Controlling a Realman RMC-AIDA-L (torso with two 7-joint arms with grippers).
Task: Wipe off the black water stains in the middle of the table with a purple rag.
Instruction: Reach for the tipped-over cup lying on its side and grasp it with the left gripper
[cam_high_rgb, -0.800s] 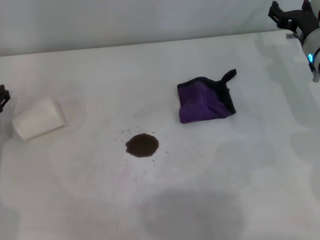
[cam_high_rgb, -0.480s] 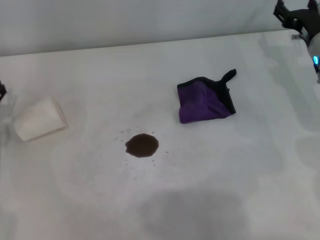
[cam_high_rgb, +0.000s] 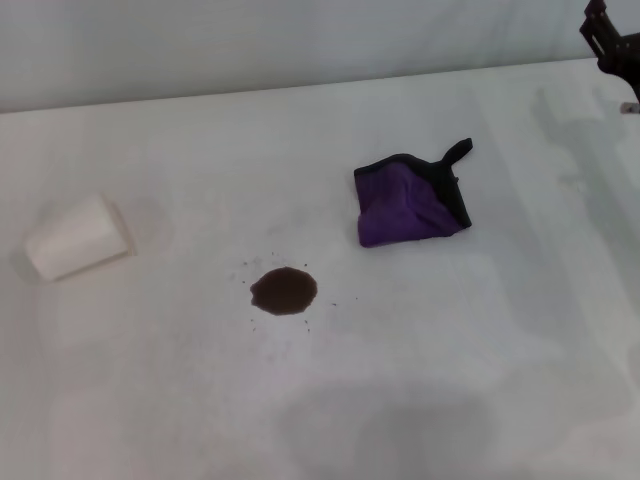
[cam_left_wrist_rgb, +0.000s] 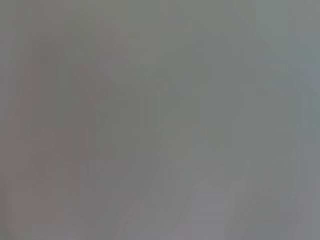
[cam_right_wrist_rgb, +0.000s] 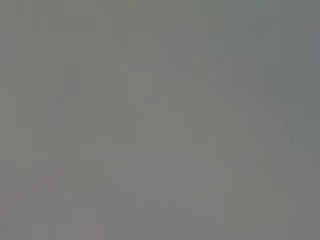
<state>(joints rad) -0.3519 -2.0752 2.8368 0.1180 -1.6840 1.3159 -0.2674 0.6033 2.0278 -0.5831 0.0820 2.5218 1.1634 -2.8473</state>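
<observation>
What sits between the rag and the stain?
Nothing visible. The rag lies on bare table, apart from the stain, with only white tabletop between them. The cup lies far off on the left side, out of the path.

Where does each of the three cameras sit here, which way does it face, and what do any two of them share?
Head view: on the robot's head, looking forward and down at the wide white matte table, with the small purple rag with black edging, the roundish dark brown-black water stain and a white paper cup lying on its side; only the right gripper shows, at the far right edge.
Left wrist view: on the left wrist; plain grey, nothing recognisable.
Right wrist view: on the right wrist; the same plain grey.
Shared: both wrist views show neither objects nor fingers.
</observation>
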